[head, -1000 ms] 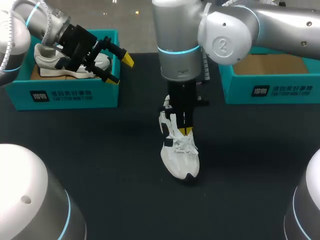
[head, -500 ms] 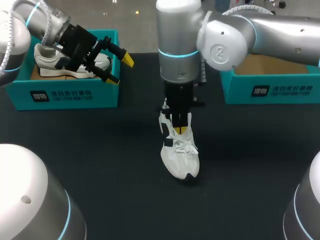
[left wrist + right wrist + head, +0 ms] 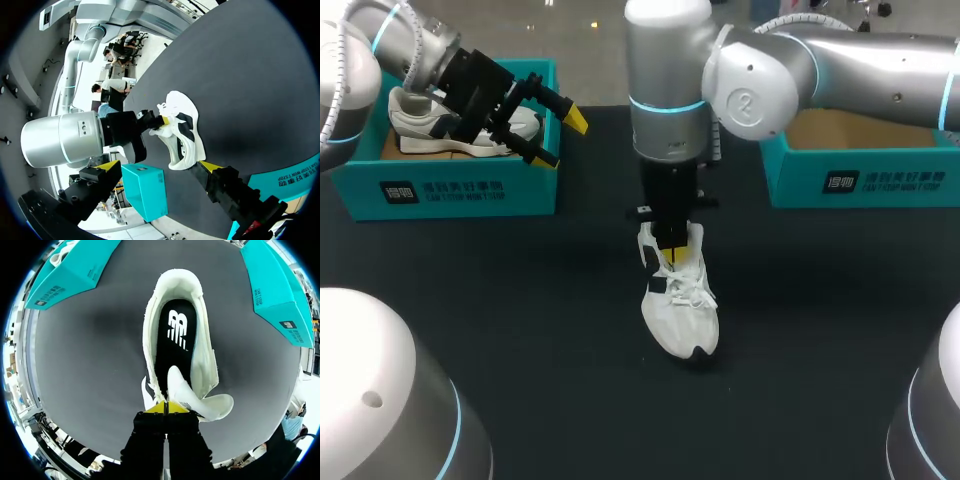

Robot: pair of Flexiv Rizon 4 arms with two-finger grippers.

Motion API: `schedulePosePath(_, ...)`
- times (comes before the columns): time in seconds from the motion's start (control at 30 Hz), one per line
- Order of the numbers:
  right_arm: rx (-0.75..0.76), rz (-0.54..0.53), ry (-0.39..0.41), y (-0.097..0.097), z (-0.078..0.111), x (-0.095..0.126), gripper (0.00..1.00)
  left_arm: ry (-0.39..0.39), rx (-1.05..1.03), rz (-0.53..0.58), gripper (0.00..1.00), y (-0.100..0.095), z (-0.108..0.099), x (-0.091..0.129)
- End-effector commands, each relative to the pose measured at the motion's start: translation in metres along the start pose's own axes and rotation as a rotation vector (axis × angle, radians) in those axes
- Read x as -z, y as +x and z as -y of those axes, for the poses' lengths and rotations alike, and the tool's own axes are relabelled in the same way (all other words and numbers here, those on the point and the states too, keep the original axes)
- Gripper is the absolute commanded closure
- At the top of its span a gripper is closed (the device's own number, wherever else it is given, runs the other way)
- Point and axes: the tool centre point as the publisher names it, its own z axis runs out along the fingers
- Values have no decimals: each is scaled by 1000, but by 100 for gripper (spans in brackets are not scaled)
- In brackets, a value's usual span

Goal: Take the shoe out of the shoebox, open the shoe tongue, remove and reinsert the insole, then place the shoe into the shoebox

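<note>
A dark table (image 3: 520, 300) carries everything, and the white shoe (image 3: 682, 310) stands on its sole near the middle, out of either box. One teal box (image 3: 460, 185) sits well to the left of the shoe with a second shoe (image 3: 420, 130) in it. The other box (image 3: 860, 180) sits well to the shoe's right and beyond its heel.

The right gripper (image 3: 669, 255) comes straight down onto the shoe. Its yellow tips are pressed together and, as far as the wrist view shows, pinch the tongue (image 3: 180, 387) near its root. The tongue stands up and curls toward the toe, leaving the black insole (image 3: 175, 335) bare in the opening.

The shoe's long axis runs toe toward the robot and heel away. So the insole lies directly ahead of the right gripper, stretching from the tongue to the heel. This arm is by far the nearer to it.

The left gripper (image 3: 563, 135) hangs well off to the shoe's left, over the near corner of the box there, fingers wide apart and holding nothing.

The tongue looks opened; pulling the insole out is likely the next step.
</note>
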Motion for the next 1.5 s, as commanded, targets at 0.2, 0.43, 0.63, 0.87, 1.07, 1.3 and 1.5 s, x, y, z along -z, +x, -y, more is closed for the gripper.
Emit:
schedulePosePath(0.2,-50,48,-36,-20,16,21,100,1,-1,-3,0,0,0,0)
schedulePosePath(0.43,-101,71,-57,-38,15,24,100,1,-1,-3,0,0,0,0)
schedulePosePath(0.63,-121,83,-62,-48,12,25,100,1,-1,-3,0,0,0,0)
schedulePosePath(0.87,-126,71,-58,-51,5,19,100,1,-1,-3,0,0,0,0)
schedulePosePath(1.07,-85,59,-59,-40,1,18,100,1,-1,-3,0,0,0,0)
schedulePosePath(1.3,-37,46,-73,-26,-4,21,100,1,-1,-3,0,0,0,0)
schedulePosePath(1.5,-33,27,-64,-25,-17,11,100,1,-1,-3,0,0,0,0)
